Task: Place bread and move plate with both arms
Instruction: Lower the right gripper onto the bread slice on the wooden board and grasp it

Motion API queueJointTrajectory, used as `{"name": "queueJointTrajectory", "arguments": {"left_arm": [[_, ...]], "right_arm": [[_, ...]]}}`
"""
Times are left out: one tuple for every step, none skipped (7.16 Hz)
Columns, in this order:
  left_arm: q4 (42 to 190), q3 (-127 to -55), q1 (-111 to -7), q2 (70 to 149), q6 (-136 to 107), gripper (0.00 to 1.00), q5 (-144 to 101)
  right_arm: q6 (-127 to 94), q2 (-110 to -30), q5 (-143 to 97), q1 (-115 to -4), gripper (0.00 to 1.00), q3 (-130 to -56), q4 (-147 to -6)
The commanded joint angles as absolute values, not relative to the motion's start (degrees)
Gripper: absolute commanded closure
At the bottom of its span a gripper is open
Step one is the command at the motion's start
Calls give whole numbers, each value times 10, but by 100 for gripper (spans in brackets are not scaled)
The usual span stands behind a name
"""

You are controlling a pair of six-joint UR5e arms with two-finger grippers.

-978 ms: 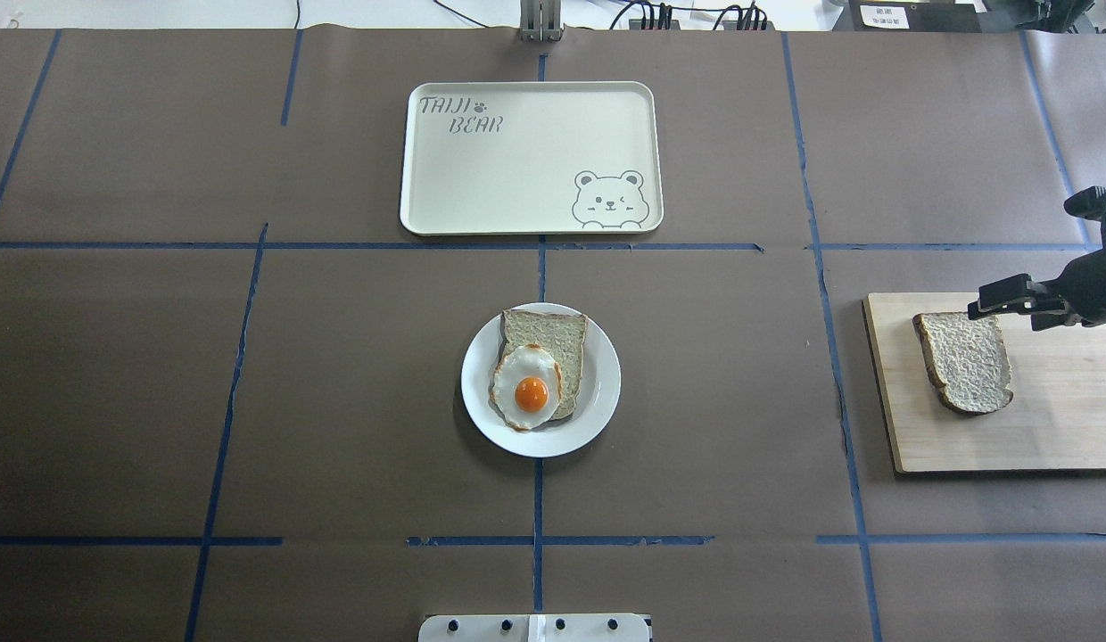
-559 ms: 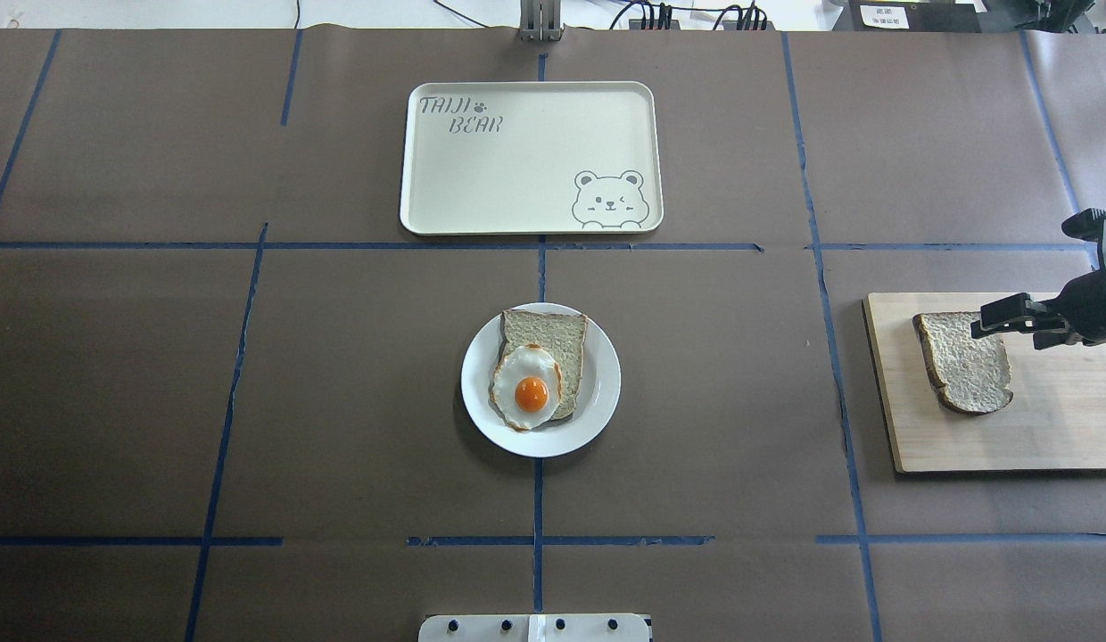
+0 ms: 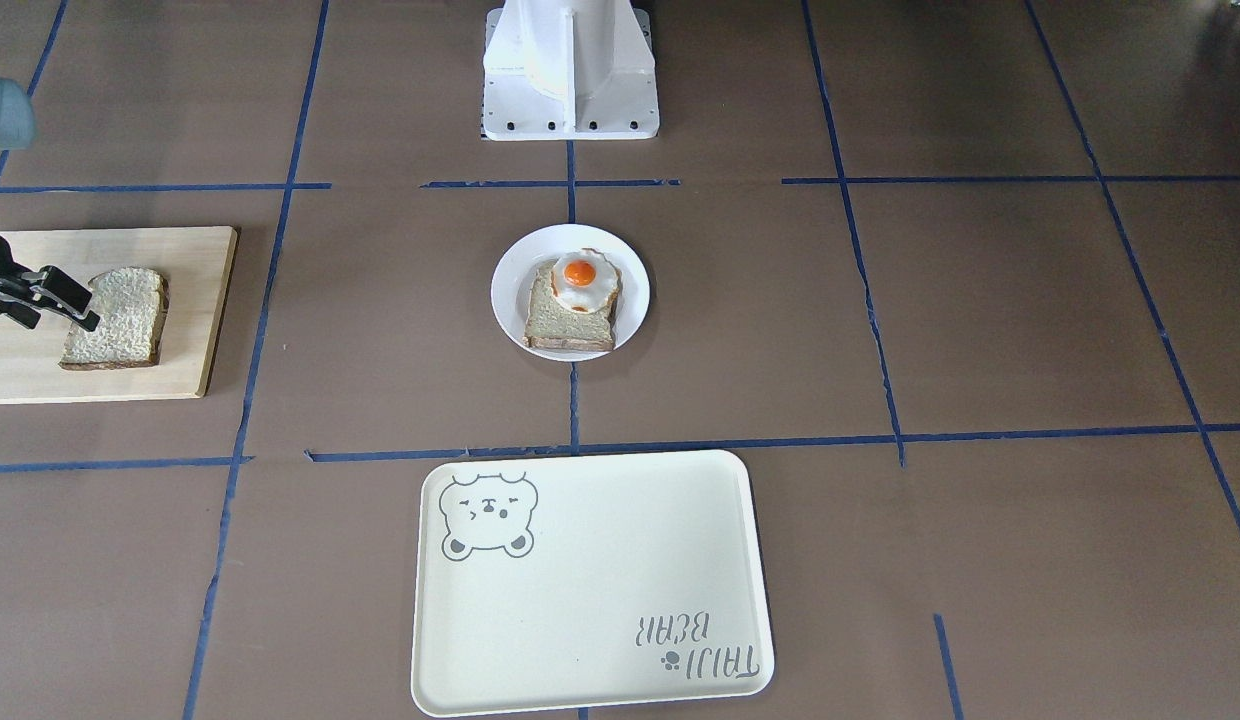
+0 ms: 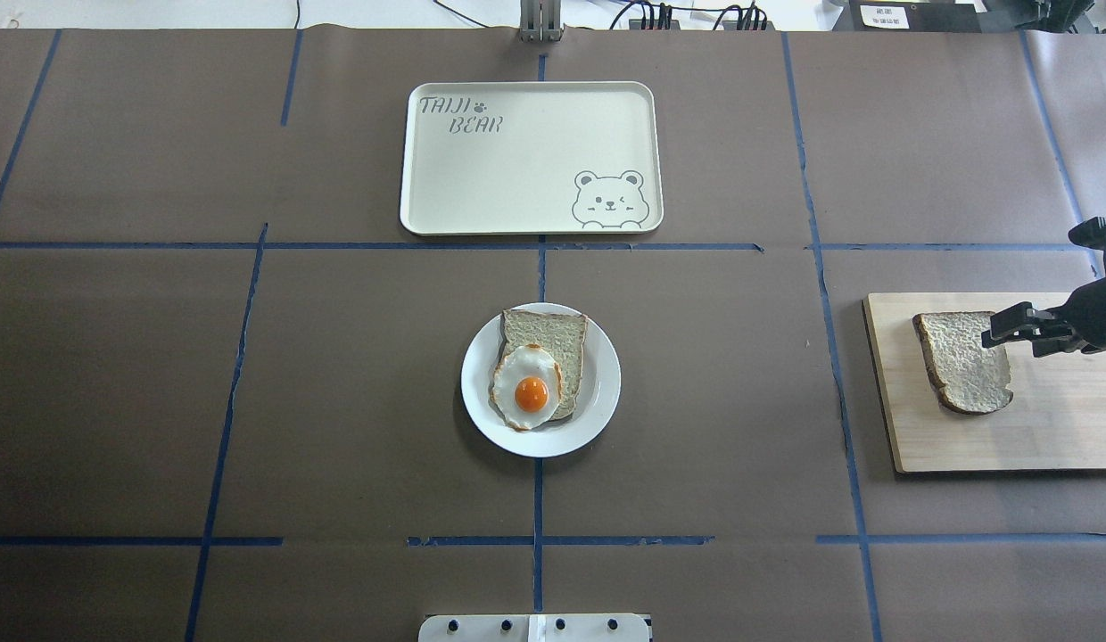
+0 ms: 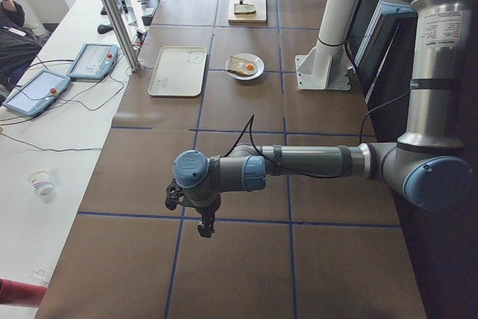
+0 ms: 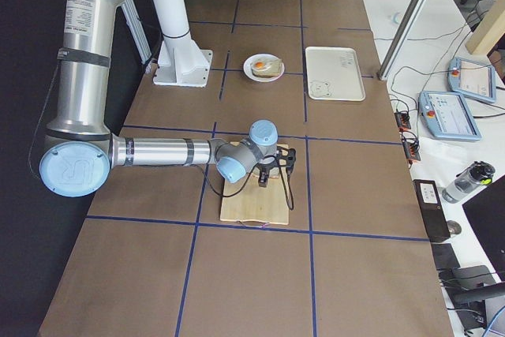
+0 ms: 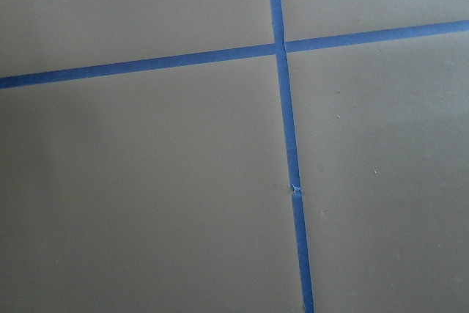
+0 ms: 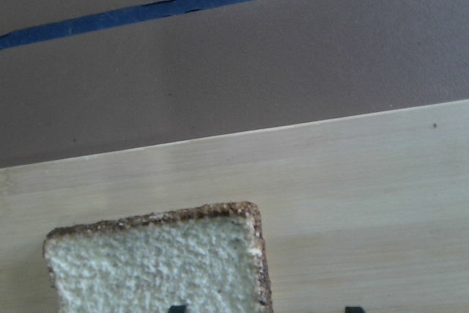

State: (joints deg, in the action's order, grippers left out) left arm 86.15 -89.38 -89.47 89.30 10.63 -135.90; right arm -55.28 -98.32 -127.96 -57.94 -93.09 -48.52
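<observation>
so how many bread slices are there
2: the tan slice on the plate under the fried egg; the bread on the wooden board by the right tool. None look hidden.

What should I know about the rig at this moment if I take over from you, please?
Right gripper: open, empty, over the edge of the rough, speckled, dark-crusted bread slice.
Left gripper: above bare table, away from the food; open or shut cannot be told.
The bread lies on the pale wooden board; the small round white plate holds a tan slice and fried egg.
Done: nothing yet. Left: grasp bread, place it, move plate with both grippers.
</observation>
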Motion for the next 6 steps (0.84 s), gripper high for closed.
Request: {"name": "queueJointTrajectory", "arguments": {"left_arm": [[862, -894, -895, 893, 106, 0, -1360], [862, -894, -895, 893, 106, 0, -1360], [862, -894, -895, 893, 106, 0, -1360], [862, -894, -895, 893, 106, 0, -1360], [862, -894, -895, 893, 106, 0, -1360], [862, -894, -895, 893, 106, 0, -1360]], "right_arm": [[-553, -983, -1280, -576, 38, -930, -486], [-553, -983, -1280, -574, 45, -930, -485], [-553, -984, -1280, -574, 47, -930, -486], [-553, -989, -1280, -573, 51, -930, -485], [-553, -989, -1280, -573, 55, -930, -486], [-553, -989, -1280, -570, 55, -930, -486]]}}
